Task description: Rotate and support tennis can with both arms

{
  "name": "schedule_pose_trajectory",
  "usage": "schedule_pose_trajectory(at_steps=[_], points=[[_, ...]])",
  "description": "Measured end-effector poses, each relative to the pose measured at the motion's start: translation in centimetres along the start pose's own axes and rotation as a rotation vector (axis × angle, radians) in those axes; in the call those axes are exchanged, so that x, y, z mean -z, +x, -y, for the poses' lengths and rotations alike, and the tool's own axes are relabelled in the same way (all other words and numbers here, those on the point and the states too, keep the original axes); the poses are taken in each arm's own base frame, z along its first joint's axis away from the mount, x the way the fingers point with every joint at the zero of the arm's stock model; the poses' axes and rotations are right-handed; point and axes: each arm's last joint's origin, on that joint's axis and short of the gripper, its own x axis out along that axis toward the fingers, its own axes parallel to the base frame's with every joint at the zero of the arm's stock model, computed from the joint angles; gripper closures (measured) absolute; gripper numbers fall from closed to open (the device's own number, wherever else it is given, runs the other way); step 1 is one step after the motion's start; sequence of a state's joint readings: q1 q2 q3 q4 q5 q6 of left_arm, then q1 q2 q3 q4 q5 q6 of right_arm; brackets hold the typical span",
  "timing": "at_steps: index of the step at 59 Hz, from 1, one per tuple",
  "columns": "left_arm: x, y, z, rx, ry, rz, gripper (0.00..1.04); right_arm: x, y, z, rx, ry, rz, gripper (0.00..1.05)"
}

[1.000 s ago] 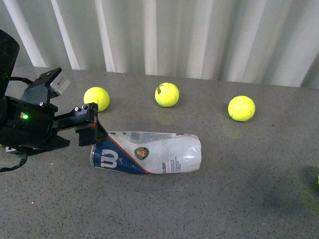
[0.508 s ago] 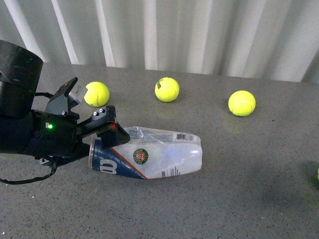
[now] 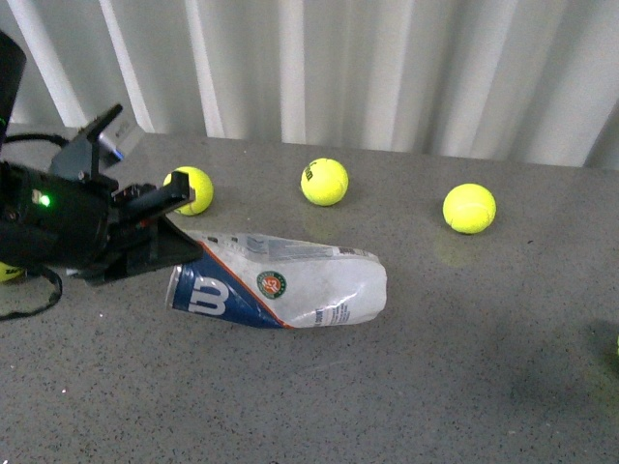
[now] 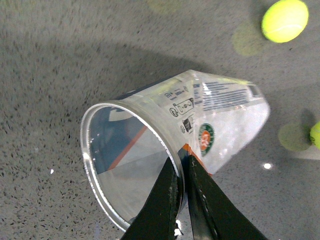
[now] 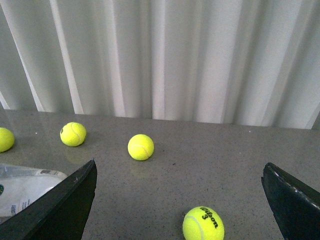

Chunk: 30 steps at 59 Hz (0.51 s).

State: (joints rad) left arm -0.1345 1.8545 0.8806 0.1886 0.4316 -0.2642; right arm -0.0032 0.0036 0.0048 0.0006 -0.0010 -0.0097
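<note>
We find the tennis can (image 3: pixel 280 285) lying on the desk (image 3: pixel 435 367), with the left fingers (image 4: pixel 162 200) pinching its rim (image 4: pixel 85 150). The right fingers (image 5: pixel 65 200) are spread and empty. We advise rotating slowly, with the right arm supporting the closed end.

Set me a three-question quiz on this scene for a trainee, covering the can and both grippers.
1. True or false: the can stands upright.
2. Where does the left gripper hold the can? A: on its open rim, one finger inside and one outside. B: around its closed end. C: around its middle.
3. Fill in: the right gripper is ____ and holds nothing.

Key: 1 false, it lies on its side; 2 A; 3 open.
</note>
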Motion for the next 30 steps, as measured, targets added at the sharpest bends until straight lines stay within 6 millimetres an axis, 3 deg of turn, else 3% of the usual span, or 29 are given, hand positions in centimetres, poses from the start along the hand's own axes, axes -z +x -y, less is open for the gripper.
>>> schedule_pose_trajectory(at_steps=[6, 17, 21, 30], points=[[-2.5, -2.2, 2.0, 0.014, 0.075, 0.033, 1.01, 0.0, 0.0, 0.0, 0.0, 0.0, 0.0, 0.07], [-7.1, -6.9, 8.3, 0.007, 0.378, 0.071, 1.01, 0.0, 0.0, 0.0, 0.0, 0.0, 0.0, 0.07], [-8.4, -9.3, 12.9, -0.002, 0.647, 0.064, 1.01, 0.0, 0.0, 0.0, 0.0, 0.0, 0.0, 0.07], [-8.4, -11.7, 18.2, -0.074, 1.124, 0.022, 1.01, 0.0, 0.0, 0.0, 0.0, 0.0, 0.0, 0.07]])
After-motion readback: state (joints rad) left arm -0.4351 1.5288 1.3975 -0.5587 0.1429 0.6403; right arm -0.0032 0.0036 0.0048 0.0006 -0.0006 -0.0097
